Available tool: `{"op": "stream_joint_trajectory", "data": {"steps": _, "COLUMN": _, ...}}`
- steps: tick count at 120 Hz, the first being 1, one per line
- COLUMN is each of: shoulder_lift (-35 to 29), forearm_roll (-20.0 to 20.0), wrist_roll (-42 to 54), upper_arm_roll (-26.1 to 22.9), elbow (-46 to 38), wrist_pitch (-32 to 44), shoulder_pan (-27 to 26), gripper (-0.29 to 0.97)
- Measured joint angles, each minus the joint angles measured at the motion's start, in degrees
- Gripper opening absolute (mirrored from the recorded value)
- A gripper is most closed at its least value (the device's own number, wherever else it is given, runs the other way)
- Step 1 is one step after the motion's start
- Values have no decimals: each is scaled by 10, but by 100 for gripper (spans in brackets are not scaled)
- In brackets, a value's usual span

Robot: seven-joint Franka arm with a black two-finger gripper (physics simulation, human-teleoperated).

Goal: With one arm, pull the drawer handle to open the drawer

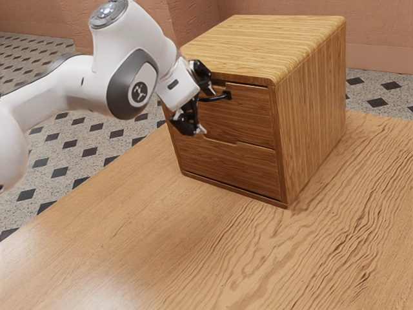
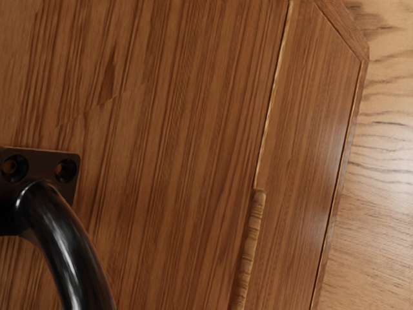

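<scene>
One white arm (image 1: 71, 84) reaches in from the exterior view's left. One black gripper (image 1: 201, 103) is at the cabinet's front, its fingers standing apart, one above and one below the handle (image 1: 219, 97), not pinching it. One wooden cabinet (image 1: 310, 97) stands on the table (image 1: 226, 258), with two drawers counted: upper drawer (image 1: 242, 113) and lower drawer (image 1: 226, 161). Both fronts look about level with the cabinet face; their contents cannot be seen. The one black handle is on the upper drawer, near its edge toward the arm. In the wrist view the handle (image 2: 51, 239) curves off a two-hole plate screwed to the drawer front. Bare tabletop lies open in front of the cabinet and to the exterior view's right. The tiled floor (image 1: 64, 142) begins past the table's left edge.
</scene>
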Motion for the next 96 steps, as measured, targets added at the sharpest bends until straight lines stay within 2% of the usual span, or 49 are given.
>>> {"op": "stream_joint_trajectory", "data": {"steps": 20, "shoulder_lift": -4, "forearm_roll": 0, "wrist_roll": 2, "upper_arm_roll": -1, "elbow": -11, "wrist_pitch": 12, "shoulder_pan": -1, "gripper": 71}}
{"op": "stream_joint_trajectory", "data": {"steps": 40, "shoulder_lift": -10, "forearm_roll": 2, "wrist_roll": 5, "upper_arm_roll": -1, "elbow": -16, "wrist_pitch": 17, "shoulder_pan": -1, "gripper": 64}}
{"op": "stream_joint_trajectory", "data": {"steps": 71, "shoulder_lift": -18, "forearm_roll": 3, "wrist_roll": 7, "upper_arm_roll": -1, "elbow": -22, "wrist_pitch": 21, "shoulder_pan": 0, "gripper": 41}}
{"op": "stream_joint_trajectory", "data": {"steps": 96, "shoulder_lift": -30, "forearm_roll": 4, "wrist_roll": 8, "upper_arm_roll": 0, "elbow": -31, "wrist_pitch": 21, "shoulder_pan": -5, "gripper": 34}}
